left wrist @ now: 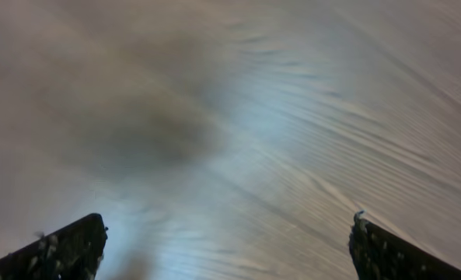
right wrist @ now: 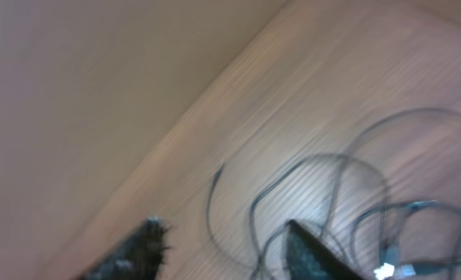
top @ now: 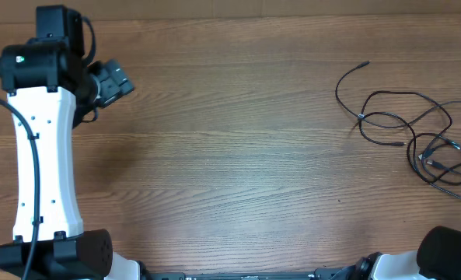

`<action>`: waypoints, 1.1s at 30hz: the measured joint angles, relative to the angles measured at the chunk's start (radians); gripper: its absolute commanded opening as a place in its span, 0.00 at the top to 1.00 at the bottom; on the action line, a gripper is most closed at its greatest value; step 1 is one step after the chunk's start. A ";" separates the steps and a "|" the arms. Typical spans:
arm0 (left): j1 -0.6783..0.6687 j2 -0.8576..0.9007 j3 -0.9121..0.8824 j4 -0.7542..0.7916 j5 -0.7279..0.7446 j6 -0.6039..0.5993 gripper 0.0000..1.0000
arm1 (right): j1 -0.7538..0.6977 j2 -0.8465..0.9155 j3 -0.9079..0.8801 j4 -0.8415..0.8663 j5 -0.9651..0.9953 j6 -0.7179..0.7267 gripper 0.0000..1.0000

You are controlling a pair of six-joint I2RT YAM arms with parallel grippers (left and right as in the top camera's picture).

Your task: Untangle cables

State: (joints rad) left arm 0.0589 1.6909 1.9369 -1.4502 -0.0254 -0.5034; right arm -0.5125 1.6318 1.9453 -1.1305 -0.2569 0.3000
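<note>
Cables (right wrist: 335, 157) lie directly ahead of our right gripper (right wrist: 224, 229). Its jaws stand apart and clamp nothing, though one thin loop seems to run into the gap between the fingertips; the blur keeps us from being sure. Our left gripper (left wrist: 226, 260) is spread wide over bare wood, holding nothing.

From above, the tangle (top: 361, 117) sits at the table's right edge, running from a free plug end (top: 368, 64) on the far side down to denser crossings by a small pale connector (top: 422, 157). We judge the right arm much the nearer; our left gripper (top: 113, 82) is well apart, across the table (top: 238, 155).

The cords are thin, black and limp, lying in open overlapping loops on matte, finely grained wood.
</note>
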 measured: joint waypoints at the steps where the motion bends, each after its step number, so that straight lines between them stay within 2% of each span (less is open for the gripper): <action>1: -0.029 0.000 0.000 0.040 0.024 0.048 0.00 | 0.042 0.000 -0.002 -0.034 -0.050 -0.060 0.33; 4: -0.089 0.000 0.000 0.092 0.047 0.130 0.00 | 0.121 0.006 -0.005 -0.080 -0.102 -0.153 0.21; 7: -0.179 0.001 0.000 0.117 0.055 0.224 0.00 | 0.229 0.023 -0.005 -0.128 -0.109 -0.245 0.02; 8: -0.205 0.002 0.000 0.111 0.053 0.245 0.00 | 0.261 0.028 -0.005 -0.143 -0.097 -0.266 0.00; 11: -0.277 0.013 -0.001 0.032 0.029 0.268 0.00 | 0.355 0.044 -0.005 -0.200 -0.043 -0.311 0.00; 15: -0.292 0.031 -0.010 -0.101 0.003 0.238 0.00 | 0.447 0.064 -0.006 -0.277 0.035 -0.330 0.00; 21: -0.292 0.032 -0.077 -0.230 -0.013 0.183 0.00 | 0.465 0.077 -0.008 -0.336 0.080 -0.303 0.00; 27: -0.294 -0.019 -0.204 -0.139 -0.027 0.161 0.00 | 0.455 0.075 -0.040 -0.343 0.089 -0.289 0.00; 33: -0.316 -0.286 -0.415 0.026 -0.077 0.140 0.01 | 0.455 0.015 -0.233 -0.210 0.091 -0.282 0.00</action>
State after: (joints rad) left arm -0.2569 1.4052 1.5215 -1.4246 -0.1024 -0.3637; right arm -0.0574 1.6466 1.7123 -1.3403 -0.1661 0.0185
